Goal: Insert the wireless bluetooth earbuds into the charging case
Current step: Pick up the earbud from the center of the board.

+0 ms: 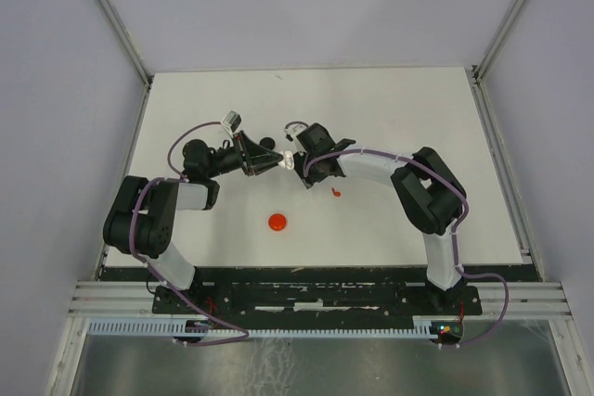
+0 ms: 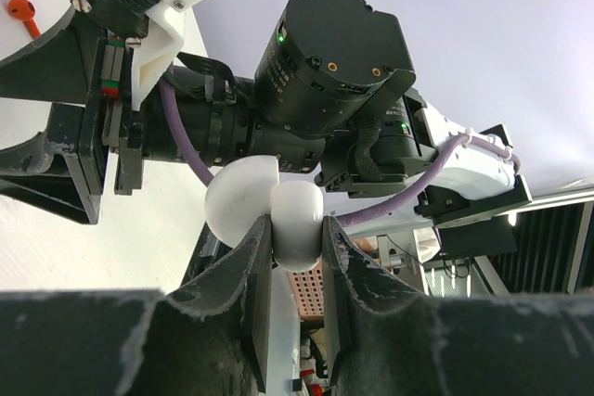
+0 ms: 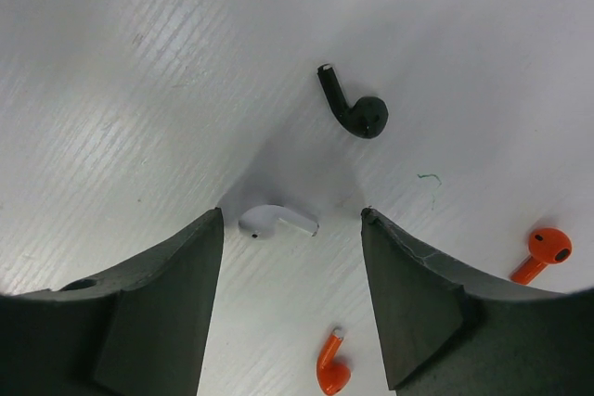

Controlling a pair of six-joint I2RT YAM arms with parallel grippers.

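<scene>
Right wrist: right pincer (image 3: 292, 214) apart over the white earbud (image 3: 277, 221), which lies on the counter (image 1: 399, 118); black earbud (image 3: 357, 113) and two orange earbuds (image 3: 548, 249) lie nearby; left pincer (image 2: 296, 227) clamped on the white charging case (image 2: 239, 201); step looks like pickup; next: descend, close on stem; counter plain white, pale walls (image 1: 325, 6).

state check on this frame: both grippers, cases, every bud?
left gripper: shut on the white charging case
white charging case: held off the table, looks hinged open
right gripper: open, straddling the white earbud
white earbud: loose on the table, not gripped
black earbud: loose on the table
orange earbuds: both loose on the table
red round case: on the table, untouched; lid state unreadable
</scene>
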